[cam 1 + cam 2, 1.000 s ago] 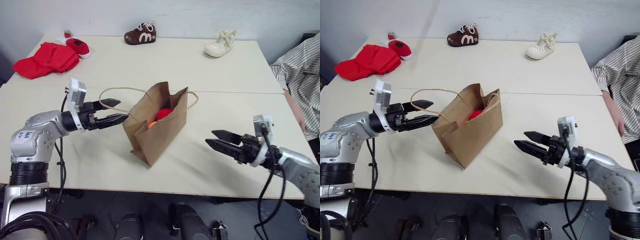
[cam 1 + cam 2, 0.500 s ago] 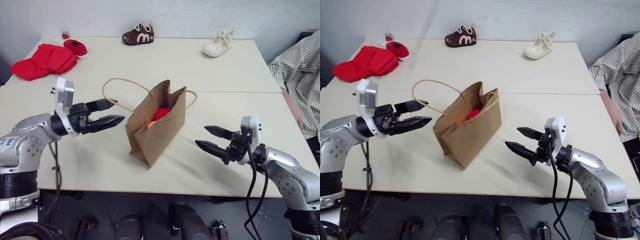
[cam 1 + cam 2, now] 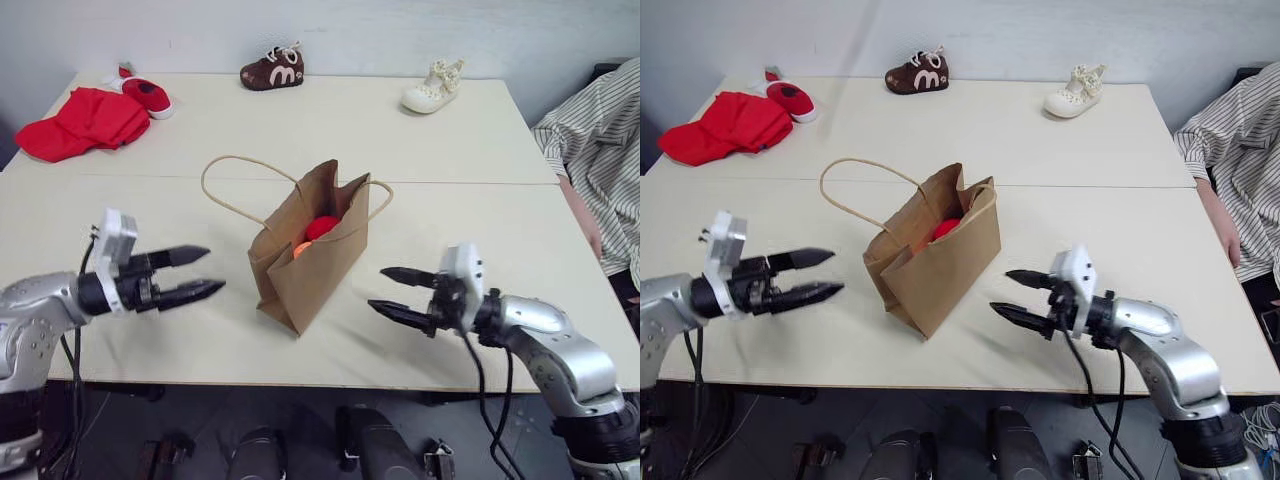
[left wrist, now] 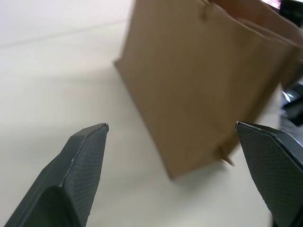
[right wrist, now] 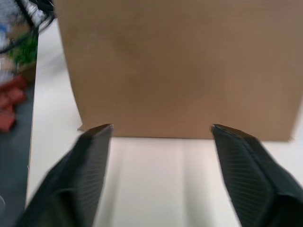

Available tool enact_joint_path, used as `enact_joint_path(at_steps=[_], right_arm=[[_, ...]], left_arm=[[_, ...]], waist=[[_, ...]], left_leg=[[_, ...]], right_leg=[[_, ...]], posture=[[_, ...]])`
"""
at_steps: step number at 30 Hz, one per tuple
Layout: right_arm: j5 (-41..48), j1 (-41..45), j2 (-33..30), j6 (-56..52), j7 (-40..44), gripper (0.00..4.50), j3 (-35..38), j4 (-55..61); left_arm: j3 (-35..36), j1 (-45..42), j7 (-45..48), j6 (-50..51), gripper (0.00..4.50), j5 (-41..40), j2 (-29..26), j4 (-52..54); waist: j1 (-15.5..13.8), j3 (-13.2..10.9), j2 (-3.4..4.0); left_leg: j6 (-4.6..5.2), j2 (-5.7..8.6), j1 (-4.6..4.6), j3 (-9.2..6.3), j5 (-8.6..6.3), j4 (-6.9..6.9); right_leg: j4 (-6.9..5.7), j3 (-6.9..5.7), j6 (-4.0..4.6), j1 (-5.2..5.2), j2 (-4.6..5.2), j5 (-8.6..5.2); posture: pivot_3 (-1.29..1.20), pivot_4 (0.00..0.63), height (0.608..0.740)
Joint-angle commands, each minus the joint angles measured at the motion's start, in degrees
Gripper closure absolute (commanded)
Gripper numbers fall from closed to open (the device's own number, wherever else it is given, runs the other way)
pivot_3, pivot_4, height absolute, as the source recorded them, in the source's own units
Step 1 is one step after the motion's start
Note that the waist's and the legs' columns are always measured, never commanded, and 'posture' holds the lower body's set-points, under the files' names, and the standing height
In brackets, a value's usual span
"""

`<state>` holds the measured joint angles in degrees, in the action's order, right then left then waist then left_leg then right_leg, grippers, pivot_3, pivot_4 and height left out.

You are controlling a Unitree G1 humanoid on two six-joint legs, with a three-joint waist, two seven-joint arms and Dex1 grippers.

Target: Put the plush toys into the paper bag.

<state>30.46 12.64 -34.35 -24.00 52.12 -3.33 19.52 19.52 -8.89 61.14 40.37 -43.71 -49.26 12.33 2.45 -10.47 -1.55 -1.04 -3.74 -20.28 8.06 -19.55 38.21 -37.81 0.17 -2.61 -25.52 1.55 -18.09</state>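
Black jaws apart, both empty.

We see the bag point(image 3: 310, 250) standing mid-table point(image 3: 470, 130), its mouth open upward, with the red toy point(image 3: 322, 227) and orange toy point(image 3: 301, 249) inside. One handle point(image 3: 232, 190) loops out over its left side. Bare tabletop lies between the bag and our left gripper point(image 3: 198, 273), and between the bag and our right gripper point(image 3: 393, 292); both grippers are empty with fingers apart. A red cloth point(image 3: 82, 122) and three shoes line the far edge, the red shoe right against the cloth. A person's sleeve point(image 3: 598, 150) borders the right edge.
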Motion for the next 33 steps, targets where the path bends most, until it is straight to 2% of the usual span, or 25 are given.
enact_joint_path(at_steps=[1,4,7,12,18,22,30,33], right_arm=[[-3.13,3.03,2.21,3.1,-0.2,2.49,-3.01,0.16],[-4.7,5.05,4.63,4.13,-0.6,3.62,-5.21,-0.37],[-6.38,6.09,6.24,5.1,-0.71,4.48,-6.86,-1.03],[-10.37,8.2,8.95,7.62,-1.44,4.48,-9.72,-3.43],[-13.02,9.58,11.45,8.61,-2.19,4.48,-11.81,-5.0],[-13.15,8.47,11.09,8.85,-1.62,4.5,-12.02,-4.16],[-10.07,4.45,7.87,8.25,1.16,4.5,-8.88,-0.69],[-5.92,1.09,4.35,4.06,2.01,4.5,-5.0,2.95]], left_arm=[[2.28,2.1,-3.02,1.23,0.0,-5.3,2.36,9.58],[0.85,2.98,-9.15,0.02,0.0,-5.58,7.23,14.79],[-1.35,2.41,-14.06,-0.68,0.0,-4.88,11.37,17.71],[-7.16,0.67,-21.9,-2.17,0.0,-0.95,17.64,18.86],[-11.47,-1.31,-27.1,-2.33,0.0,1.69,21.49,17.72],[-13.29,-1.88,-28.53,-3.45,0.88,5.23,21.59,16.45],[-13.35,-5.5,-26.24,-4.27,3.53,4.8,21.91,12.27],[-12.37,-7.33,-18.27,-3.24,4.47,2.5,17.26,9.88]], waist=[[-0.19,0.0,0.0],[-0.76,0.01,-0.02],[-0.82,0.04,-0.07],[-0.75,0.05,-0.07],[-0.62,0.05,-0.07],[-0.67,0.06,-0.08],[-0.8,0.06,-0.08],[-0.87,0.06,-0.09]], left_leg=[[0.0,0.01,0.0,0.0,0.0,0.02],[0.02,0.04,0.03,-0.02,-0.01,0.06],[0.04,0.05,0.01,-0.04,-0.01,0.13],[0.04,0.05,0.04,-0.02,-0.01,0.12],[0.03,0.04,0.06,0.0,-0.01,0.13],[0.04,0.05,0.05,0.0,-0.01,0.18],[0.04,0.05,0.04,0.0,-0.01,0.22],[0.04,0.05,0.03,0.0,-0.02,0.22]], right_leg=[[-0.01,0.01,0.0,0.01,0.01,0.0],[-0.03,0.01,-0.01,0.05,0.03,0.0],[-0.03,0.01,-0.03,0.07,0.02,0.02],[-0.05,0.03,-0.04,0.07,0.0,0.03],[-0.07,0.04,-0.03,0.07,-0.02,0.03],[-0.08,0.04,-0.04,0.08,-0.01,0.03],[-0.1,0.02,-0.04,0.08,-0.01,0.03],[-0.1,0.01,-0.04,0.08,-0.01,0.03]], posture=[[0.0,0.15,0.74],[0.0,0.15,0.74],[0.0,0.15,0.74],[0.0,0.15,0.74],[0.0,0.15,0.74],[0.0,0.15,0.74],[0.0,0.15,0.74],[0.0,0.15,0.74]])
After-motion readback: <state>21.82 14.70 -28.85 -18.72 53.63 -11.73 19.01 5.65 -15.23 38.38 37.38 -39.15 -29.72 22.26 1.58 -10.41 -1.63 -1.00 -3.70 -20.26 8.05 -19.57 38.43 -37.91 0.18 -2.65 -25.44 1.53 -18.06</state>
